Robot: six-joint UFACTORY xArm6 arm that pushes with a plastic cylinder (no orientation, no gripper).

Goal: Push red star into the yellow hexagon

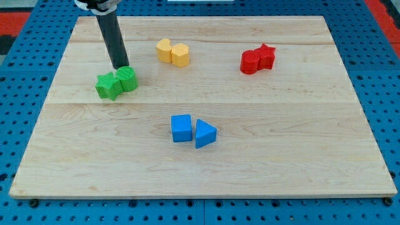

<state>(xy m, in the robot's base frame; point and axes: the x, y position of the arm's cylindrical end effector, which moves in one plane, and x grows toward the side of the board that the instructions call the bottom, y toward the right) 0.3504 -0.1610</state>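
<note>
Red star (267, 55) at the view's upper right, well apart from my tip (120, 67), tip touching green blocks (116, 82)

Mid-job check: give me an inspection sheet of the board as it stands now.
Surface: wooden board, flat, on a blue pegboard.
Job's things: red star touching a red cylinder; yellow hexagon touching a second yellow block, toward the view's left of the reds.
Clutter: green star and green block; blue cube and blue triangle.
Claw: none; my tip sits at the green block's top edge.
Cables: nothing seen.
Surroundings: red strip at the view's top right.
</note>
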